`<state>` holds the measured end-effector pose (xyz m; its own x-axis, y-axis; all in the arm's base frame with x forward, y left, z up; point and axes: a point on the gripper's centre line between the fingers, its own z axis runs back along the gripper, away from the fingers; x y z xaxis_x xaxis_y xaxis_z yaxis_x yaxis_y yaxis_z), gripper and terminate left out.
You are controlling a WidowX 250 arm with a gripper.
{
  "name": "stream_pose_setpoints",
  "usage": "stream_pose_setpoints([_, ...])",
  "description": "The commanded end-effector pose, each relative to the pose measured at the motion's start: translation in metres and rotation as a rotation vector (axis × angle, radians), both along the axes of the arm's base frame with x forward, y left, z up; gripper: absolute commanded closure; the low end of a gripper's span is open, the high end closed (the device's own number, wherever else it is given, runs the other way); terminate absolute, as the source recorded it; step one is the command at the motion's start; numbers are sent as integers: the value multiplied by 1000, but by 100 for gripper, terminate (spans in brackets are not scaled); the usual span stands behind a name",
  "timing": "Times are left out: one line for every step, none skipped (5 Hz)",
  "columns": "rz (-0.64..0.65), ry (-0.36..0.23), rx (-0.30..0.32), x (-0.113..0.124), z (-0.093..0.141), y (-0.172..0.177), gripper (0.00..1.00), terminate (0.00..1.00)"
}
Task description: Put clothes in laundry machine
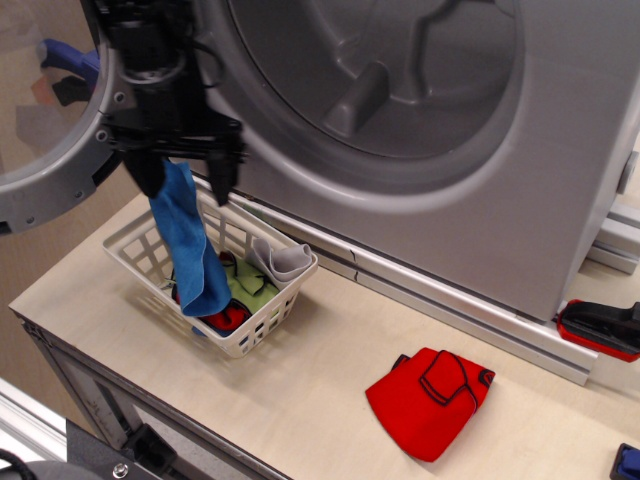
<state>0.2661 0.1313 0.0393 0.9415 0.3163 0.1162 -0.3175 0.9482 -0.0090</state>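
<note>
The bright blue cloth (192, 248) hangs limp over the white lattice basket (256, 326), its top end standing up. My gripper (183, 190) is open, its two black fingers on either side of that top end; I cannot tell if they touch it. In the basket lie a green piece (256, 290), a light grey piece (283, 260) and a red piece (226, 318). A red black-trimmed piece (432, 396) lies flat on the table at the right. The silver-grey laundry machine (560, 150) stands behind with its drum (400, 80) open and its round door (60, 150) swung out to the left.
A red and black object (602, 328) lies at the machine's right foot and a blue item (628, 462) shows at the bottom right corner. An aluminium rail (450, 300) runs along the machine's base. The table's front edge (150, 395) runs close to the basket.
</note>
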Motion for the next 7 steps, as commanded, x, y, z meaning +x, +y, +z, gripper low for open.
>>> stream_pose_setpoints([-3, -48, 40, -4, 3, 10, 0, 0])
stream_pose_setpoints([-33, -51, 42, -6, -14, 3, 0, 0])
stream_pose_setpoints([-41, -40, 41, -10, -35, -2, 0, 0])
stream_pose_setpoints([-48, -70, 26, -4, -51, -6, 0, 0])
stream_pose_setpoints([-38, -54, 7, 4, -59, -8, 0, 0])
stream_pose_setpoints([-17, -64, -5, 8, -62, -5, 0, 0])
stream_pose_setpoints([-19, -124, 22, 16, -54, -6, 100, 0])
